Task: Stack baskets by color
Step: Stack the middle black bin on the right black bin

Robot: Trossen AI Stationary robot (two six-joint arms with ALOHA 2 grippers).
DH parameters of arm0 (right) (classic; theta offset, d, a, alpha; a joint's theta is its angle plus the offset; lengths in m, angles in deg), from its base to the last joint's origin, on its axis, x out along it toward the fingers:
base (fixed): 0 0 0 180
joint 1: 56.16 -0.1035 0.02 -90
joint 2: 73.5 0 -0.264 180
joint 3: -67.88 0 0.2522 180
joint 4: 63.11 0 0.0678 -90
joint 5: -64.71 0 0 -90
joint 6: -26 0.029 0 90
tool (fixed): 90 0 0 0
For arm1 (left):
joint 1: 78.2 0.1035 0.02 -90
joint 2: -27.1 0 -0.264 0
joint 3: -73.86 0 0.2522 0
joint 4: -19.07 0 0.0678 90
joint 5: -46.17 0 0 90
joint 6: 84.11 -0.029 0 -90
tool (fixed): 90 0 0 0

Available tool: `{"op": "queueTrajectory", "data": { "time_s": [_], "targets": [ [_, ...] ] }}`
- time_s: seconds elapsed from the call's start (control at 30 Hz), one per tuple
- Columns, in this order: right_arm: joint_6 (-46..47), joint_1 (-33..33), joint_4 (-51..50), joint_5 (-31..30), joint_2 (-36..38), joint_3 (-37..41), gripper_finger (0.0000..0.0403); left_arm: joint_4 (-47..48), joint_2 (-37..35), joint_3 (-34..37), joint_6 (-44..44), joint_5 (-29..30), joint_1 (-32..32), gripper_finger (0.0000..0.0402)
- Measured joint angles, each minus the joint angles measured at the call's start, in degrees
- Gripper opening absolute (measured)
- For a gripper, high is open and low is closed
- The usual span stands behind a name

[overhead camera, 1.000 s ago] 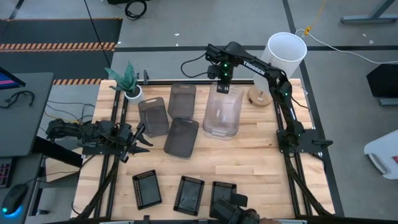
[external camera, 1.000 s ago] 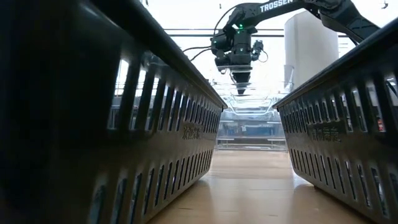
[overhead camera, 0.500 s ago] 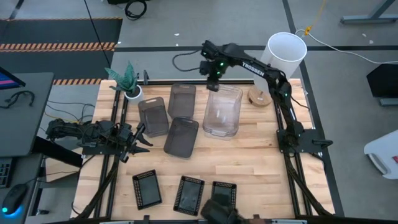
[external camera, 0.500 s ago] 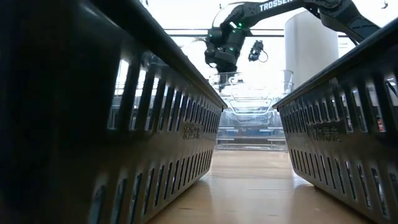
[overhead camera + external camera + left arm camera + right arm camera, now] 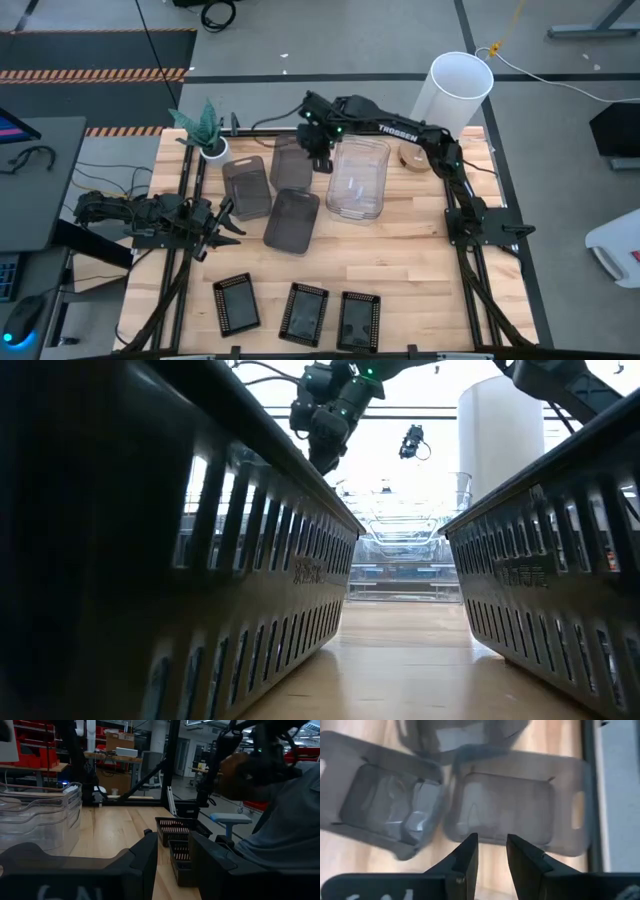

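wooden table [image 5: 400,250]: right gripper [image 5: 318,160], part open and empty, over far grey basket [image 5: 292,160]; judgement: straddle 1 wall squarely before closing; left gripper [image 5: 222,228] idle, part open.

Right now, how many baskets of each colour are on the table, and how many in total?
Clear baskets, nested in one stack: 3
Grey baskets: 3
Black mesh baskets: 3
Total: 9
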Motion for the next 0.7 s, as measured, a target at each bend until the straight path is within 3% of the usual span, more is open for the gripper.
{"op": "queueTrajectory", "data": {
  "time_s": [0.3,0.7],
  "targets": [
    [2.74,-6.19,-2.77,0.03,0.11,0.57,0.0097,0.00,-0.01,-0.01,0.00,0.00,0.01,0.0117],
    [1.65,-13.99,3.31,-4.33,1.22,11.21,0.0078,0.08,-0.02,-0.01,0.00,0.00,0.01,0.0117]
  ]
}}
